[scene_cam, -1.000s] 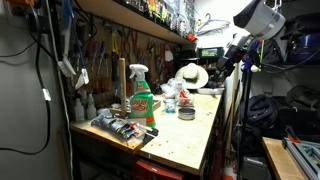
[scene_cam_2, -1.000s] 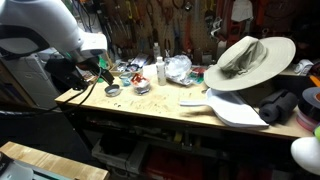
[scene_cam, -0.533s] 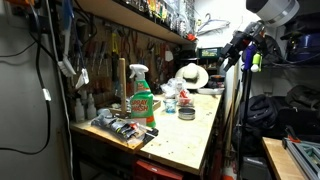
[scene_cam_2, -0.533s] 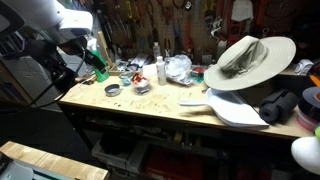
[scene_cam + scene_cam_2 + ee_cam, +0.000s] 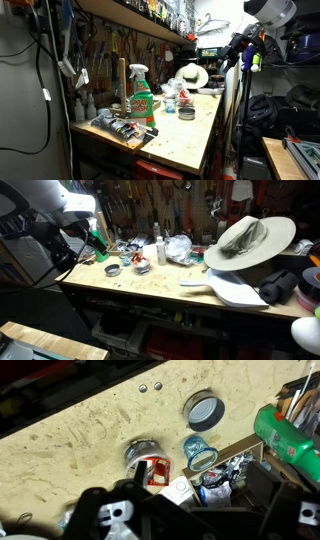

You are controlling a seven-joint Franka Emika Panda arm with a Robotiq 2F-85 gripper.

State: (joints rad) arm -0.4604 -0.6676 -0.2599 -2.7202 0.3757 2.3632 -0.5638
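In an exterior view the gripper (image 5: 243, 50) hangs high up, off the long open edge of the workbench (image 5: 195, 140); its jaws are too dark to read there. A shallow metal tin (image 5: 186, 113) lies mid-bench, and a hat (image 5: 190, 75) sits at the far end.

In an exterior view the metal tin (image 5: 113, 270) lies near a front corner, with a clear plastic tub (image 5: 142, 267) beside it.

In the wrist view the claw stands spread wide and pinches nothing. The plastic tub (image 5: 148, 460) is nearest to it, and the metal tin (image 5: 204, 410) lies closer to the bench edge.
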